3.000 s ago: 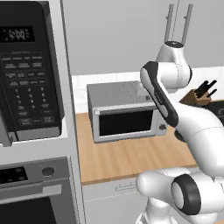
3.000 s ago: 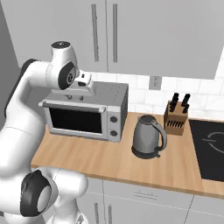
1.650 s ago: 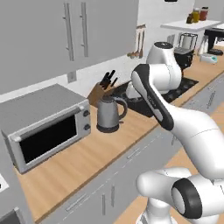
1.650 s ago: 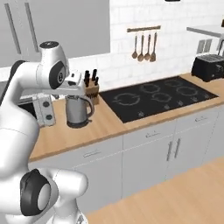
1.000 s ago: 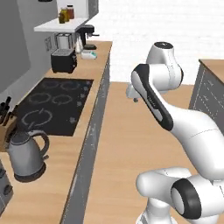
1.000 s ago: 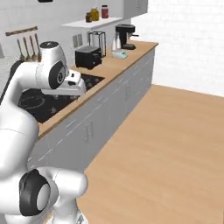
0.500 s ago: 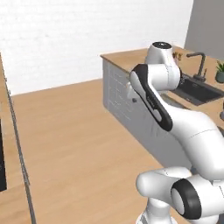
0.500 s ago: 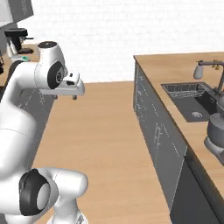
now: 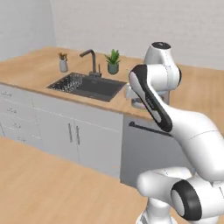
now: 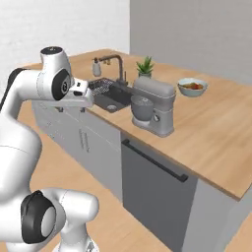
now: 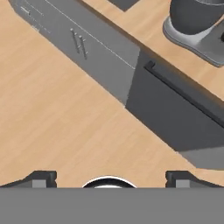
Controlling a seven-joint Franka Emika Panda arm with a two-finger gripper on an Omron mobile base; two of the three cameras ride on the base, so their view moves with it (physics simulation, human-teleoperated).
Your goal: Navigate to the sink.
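The sink [image 9: 94, 86] is a dark grey rectangular basin sunk into the wooden counter, upper left of the left base view. A wire rack sits in its left part, and a tall dark angular faucet rises behind it.

Bright, even, diffuse light with no clear source and no glare. Soft shadows only: a faint one under the counter [image 9: 83, 107] overhang, darker tone inside the sink [image 9: 94, 87]. All three views are slightly soft and low in detail; toward 12 o'clock the walls look washed out.

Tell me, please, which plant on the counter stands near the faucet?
The leafy green plant in the dark pot, just right of the faucet; the small pale container stands farther left, beyond the sink.
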